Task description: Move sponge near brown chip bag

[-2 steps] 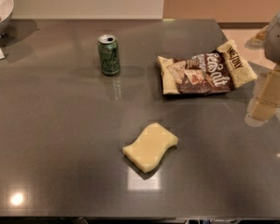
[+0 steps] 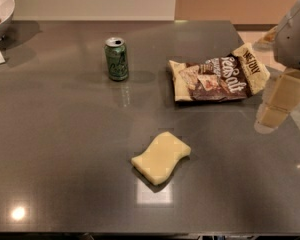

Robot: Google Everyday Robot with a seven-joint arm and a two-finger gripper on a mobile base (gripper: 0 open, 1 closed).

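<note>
Camera view: almost nothing has changed. The sponge (image 2: 161, 157) lies where it lay, flat on the near middle of the worktop (image 2: 55, 134), well apart from the bag (image 2: 217, 79) further back and to the right. The end effector (image 2: 279, 103) hangs by the right edge, near the bag's right end, and has barely shifted. It is wide open. The move looks unstarted. The worktop between sponge and bag is bare, and the can (image 2: 116, 59) stands well off to the left.

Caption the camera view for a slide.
Gripper at frame right beside brown chip bag; sponge lies apart in front; green can upright.
</note>
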